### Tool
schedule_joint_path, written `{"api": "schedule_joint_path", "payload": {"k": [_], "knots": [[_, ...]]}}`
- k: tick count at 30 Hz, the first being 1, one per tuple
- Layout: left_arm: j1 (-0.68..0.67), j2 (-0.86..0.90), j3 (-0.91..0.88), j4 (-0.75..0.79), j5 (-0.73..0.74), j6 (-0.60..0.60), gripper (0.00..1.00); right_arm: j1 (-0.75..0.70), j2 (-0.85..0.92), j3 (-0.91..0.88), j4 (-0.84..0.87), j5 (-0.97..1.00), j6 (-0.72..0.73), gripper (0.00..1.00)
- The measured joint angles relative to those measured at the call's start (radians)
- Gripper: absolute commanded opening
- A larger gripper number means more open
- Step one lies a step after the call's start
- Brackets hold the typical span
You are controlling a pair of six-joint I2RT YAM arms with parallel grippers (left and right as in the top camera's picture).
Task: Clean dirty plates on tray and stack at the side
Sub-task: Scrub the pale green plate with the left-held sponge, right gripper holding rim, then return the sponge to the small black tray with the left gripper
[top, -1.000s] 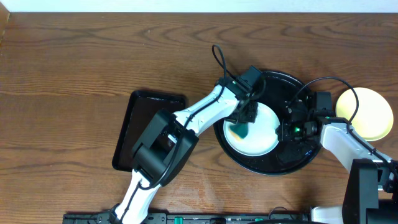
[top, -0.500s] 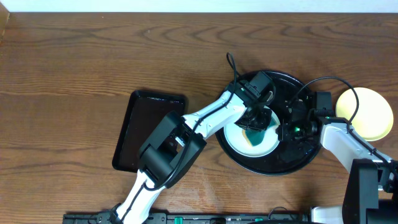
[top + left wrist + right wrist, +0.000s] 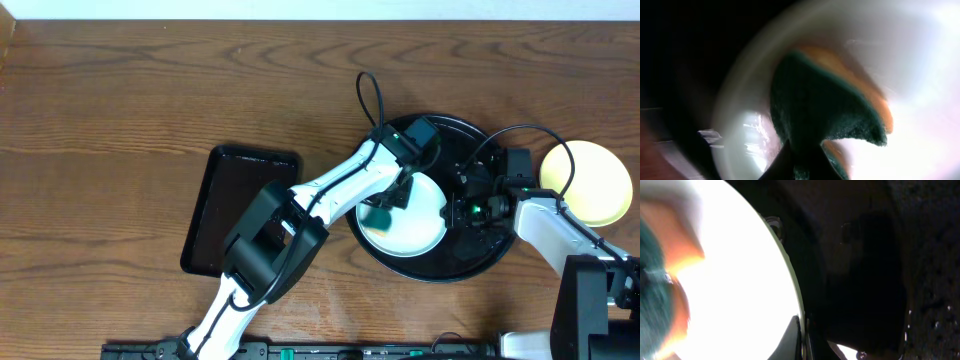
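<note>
Since the frame half a second earlier, the left claw (image 3: 388, 204) has been carried with its sponge (image 3: 820, 105) from the middle of the white plate (image 3: 422, 215) toward that plate's left part, while the right claw (image 3: 802, 338) is found where it was. The left claw is closed on the sponge, which is pinched at its near end between the dark fingertips. The sponge is green, with an orange layer seen along its edge, and it is laid against the plate's inner surface; the left wrist view is blurred by motion. The right claw is narrowed onto the right rim of the same plate, the rim being seen to pass between its two fingertips in the right wrist view. The white plate is held inside the round black tray (image 3: 420, 269), left of the tray's middle, with bare black floor left showing to its right and below it. A yellow plate (image 3: 588, 182) is set on the tabletop (image 3: 120, 120) just beside the tray's right rim, outside it. A rectangular black tray (image 3: 235, 215) is placed well to the left, partly covered by the left arm.
</note>
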State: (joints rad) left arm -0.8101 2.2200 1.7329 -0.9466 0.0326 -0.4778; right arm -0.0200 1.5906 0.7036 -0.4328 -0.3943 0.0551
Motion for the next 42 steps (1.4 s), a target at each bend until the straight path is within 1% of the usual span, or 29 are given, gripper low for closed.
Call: {"api": "schedule_joint_path", "payload": {"k": [4, 7, 11, 14, 18, 22, 25, 29, 30, 33, 36, 40, 42], "knots": [[-0.012, 0.0, 0.009, -0.018, -0.166, -0.001, 0.08, 0.001, 0.003, -0.002, -0.002, -0.014, 0.001, 0.01], [-0.013, 0.003, 0.021, -0.04, -0.211, -0.001, 0.08, 0.001, 0.006, -0.002, 0.006, -0.02, 0.001, 0.01], [-0.011, 0.014, 0.065, -0.092, -0.198, -0.001, 0.07, 0.001, 0.006, -0.002, 0.008, -0.024, 0.001, 0.01], [-0.001, 0.017, 0.118, -0.154, -0.169, -0.001, 0.08, 0.001, 0.006, -0.002, 0.008, -0.024, 0.001, 0.01], [0.023, 0.004, 0.17, -0.235, -0.167, -0.001, 0.08, 0.001, 0.006, -0.002, 0.011, -0.021, 0.0, 0.01], [0.061, -0.076, 0.171, -0.337, -0.167, 0.019, 0.08, 0.001, 0.006, -0.002, 0.016, -0.017, 0.0, 0.01], [0.107, -0.174, 0.172, -0.412, -0.166, 0.061, 0.08, 0.001, 0.006, -0.002, 0.019, -0.017, 0.0, 0.01], [0.213, -0.281, 0.176, -0.494, -0.167, 0.094, 0.08, 0.001, 0.006, -0.003, 0.024, -0.017, 0.0, 0.01], [0.243, -0.293, 0.175, -0.498, -0.167, 0.095, 0.08, 0.001, 0.006, -0.003, 0.024, -0.017, 0.0, 0.02], [0.347, -0.305, 0.131, -0.473, -0.165, 0.108, 0.08, 0.001, 0.006, -0.004, 0.026, -0.017, -0.003, 0.08], [0.432, -0.301, 0.018, -0.4, -0.137, 0.113, 0.08, 0.001, 0.006, -0.005, 0.027, -0.017, -0.011, 0.09], [0.519, -0.292, -0.14, -0.274, -0.055, 0.114, 0.08, 0.001, 0.006, -0.005, 0.027, -0.018, -0.011, 0.08], [0.548, -0.29, -0.195, -0.235, -0.031, 0.116, 0.12, 0.001, 0.006, -0.005, 0.027, -0.018, -0.012, 0.08]]}}
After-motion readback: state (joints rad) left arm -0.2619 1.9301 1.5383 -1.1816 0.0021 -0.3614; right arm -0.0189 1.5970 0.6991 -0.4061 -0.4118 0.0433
